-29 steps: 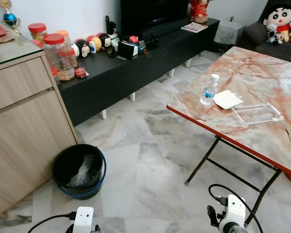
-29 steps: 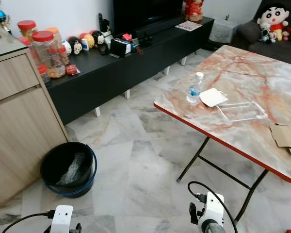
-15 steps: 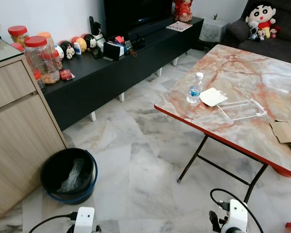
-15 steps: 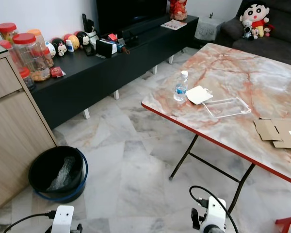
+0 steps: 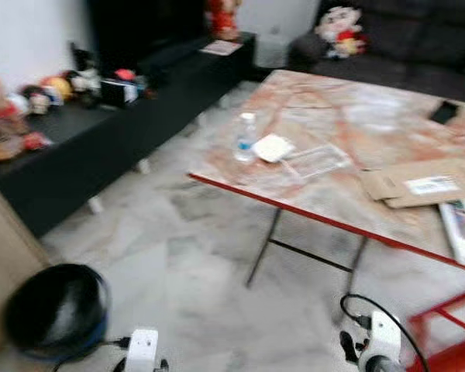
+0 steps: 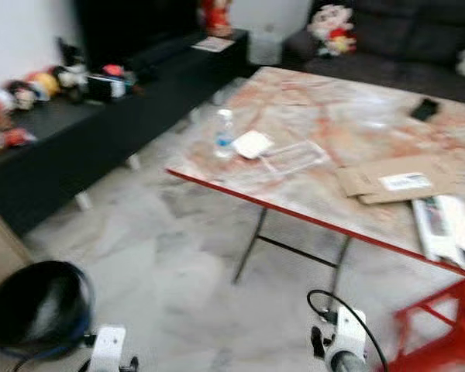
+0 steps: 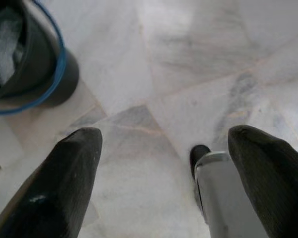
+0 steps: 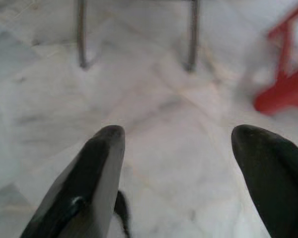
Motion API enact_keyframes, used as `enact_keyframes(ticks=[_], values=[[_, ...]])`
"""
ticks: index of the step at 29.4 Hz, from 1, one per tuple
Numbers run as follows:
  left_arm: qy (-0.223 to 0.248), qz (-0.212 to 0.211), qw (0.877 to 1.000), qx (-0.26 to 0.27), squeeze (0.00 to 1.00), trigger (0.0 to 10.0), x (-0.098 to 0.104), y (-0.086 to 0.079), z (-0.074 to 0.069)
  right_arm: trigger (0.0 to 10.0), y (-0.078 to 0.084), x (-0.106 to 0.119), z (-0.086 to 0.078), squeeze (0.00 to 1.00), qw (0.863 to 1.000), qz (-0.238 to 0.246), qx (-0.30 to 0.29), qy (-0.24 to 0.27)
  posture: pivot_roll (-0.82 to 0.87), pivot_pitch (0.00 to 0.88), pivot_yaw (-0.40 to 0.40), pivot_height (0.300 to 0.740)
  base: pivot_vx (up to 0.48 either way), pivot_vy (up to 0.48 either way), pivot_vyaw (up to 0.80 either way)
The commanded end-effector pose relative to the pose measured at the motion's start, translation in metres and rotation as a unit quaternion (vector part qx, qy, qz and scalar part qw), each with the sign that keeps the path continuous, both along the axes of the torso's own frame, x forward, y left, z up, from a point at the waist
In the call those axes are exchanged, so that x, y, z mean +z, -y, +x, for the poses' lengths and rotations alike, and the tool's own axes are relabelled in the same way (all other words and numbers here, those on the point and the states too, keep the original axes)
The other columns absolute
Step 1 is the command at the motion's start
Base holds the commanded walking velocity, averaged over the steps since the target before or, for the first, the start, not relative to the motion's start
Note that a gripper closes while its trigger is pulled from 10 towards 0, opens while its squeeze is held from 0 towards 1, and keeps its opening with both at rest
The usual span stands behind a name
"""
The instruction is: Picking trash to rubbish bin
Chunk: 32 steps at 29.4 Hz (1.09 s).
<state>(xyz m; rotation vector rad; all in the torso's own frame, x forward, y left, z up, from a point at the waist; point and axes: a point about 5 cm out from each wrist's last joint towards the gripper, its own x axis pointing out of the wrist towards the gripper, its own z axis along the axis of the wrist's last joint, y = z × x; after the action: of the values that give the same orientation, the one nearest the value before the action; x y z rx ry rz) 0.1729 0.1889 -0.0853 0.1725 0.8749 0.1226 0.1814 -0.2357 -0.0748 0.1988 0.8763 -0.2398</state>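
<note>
Both arms hang low over the marble floor [image 7: 198, 74]. The left claw [image 7: 164, 178] and right claw [image 8: 188, 173] are spread, empty. Black bin [image 5: 54, 310] at eight o'clock; bottle [image 5: 246, 137] on the surface [image 5: 349, 108] at twelve.

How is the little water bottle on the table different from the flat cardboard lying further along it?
The water bottle stands upright near the table's red front edge; the cardboard lies flat, further to the robot's right. The bottle is clear and small, while the cardboard is brown, much wider, and carries a white label. Both rest on the same marbled tabletop, and neither is being touched by either tool.
</note>
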Motion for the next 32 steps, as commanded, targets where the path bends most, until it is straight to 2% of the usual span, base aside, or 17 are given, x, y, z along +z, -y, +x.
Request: enact_keyframes(ticks=[1, 13, 27, 30, 32], values=[[-0.003, -0.001, 1.0, -0.008, 0.0, 10.0, -0.001, 0.003, 0.0, 10.0, 0.002, 0.0, 0.0, 0.0, 1.0, 0.0, -0.007, -0.002, -0.01, 0.0, -0.029, 0.74, 0.0, 0.0, -0.76], [-0.002, 0.0, 1.0, -0.004, 0.0, 10.0, 0.0, 0.002, 0.001, 10.0, 0.002, 0.0, -0.002, 0.0, 1.0, 0.002, -0.006, 0.001, 0.0, 0.0, -0.033, 0.74, 0.0, 0.0, -0.76], [0.001, 0.002, 1.0, 0.018, 0.0, 10.0, -0.001, -0.001, -0.003, 10.0, 0.004, 0.007, 0.01, 0.0, 0.999, -0.001, -0.002, 0.033, 0.0, 0.0, -0.043, 0.74, 0.0, 0.0, 0.0], [0.012, 0.002, 1.0, 0.026, 0.0, 10.0, 0.001, -0.003, 0.0, 10.0, 0.004, 0.014, 0.021, 0.0, 0.998, -0.003, 0.003, 0.056, 0.0, 0.003, -0.047, 0.74, 0.0, 0.0, 0.0], [0.035, 0.003, 0.999, 0.035, 0.0, 10.0, 0.006, -0.005, 0.007, 10.0, 0.004, 0.02, 0.032, 0.0, 0.997, -0.011, 0.01, 0.077, 0.0, 0.003, -0.047, 0.74, 0.0, 0.0, 0.0]])
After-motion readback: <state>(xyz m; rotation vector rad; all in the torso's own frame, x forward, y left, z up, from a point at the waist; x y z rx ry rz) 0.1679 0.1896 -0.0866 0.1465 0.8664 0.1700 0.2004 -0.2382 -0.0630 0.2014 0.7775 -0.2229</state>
